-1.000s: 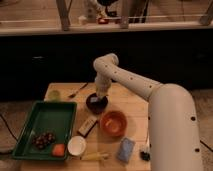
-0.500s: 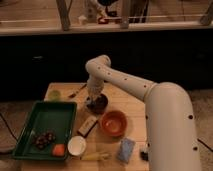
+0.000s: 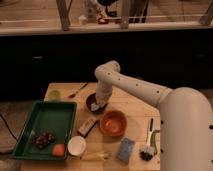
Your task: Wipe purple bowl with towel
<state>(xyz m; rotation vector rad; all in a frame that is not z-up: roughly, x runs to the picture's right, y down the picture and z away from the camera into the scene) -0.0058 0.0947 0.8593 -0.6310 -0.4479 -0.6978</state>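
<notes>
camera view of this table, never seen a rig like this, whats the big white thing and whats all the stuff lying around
The big white shape is a robot's single arm, reaching from the lower right over a wooden table. There is only this one view, looking down on the table. At the arm's end the gripper sits over the purple bowl, where a scrap of pale towel shows. Nearby lie an orange bowl, a white bowl, a light-blue block and a green tray.
</notes>
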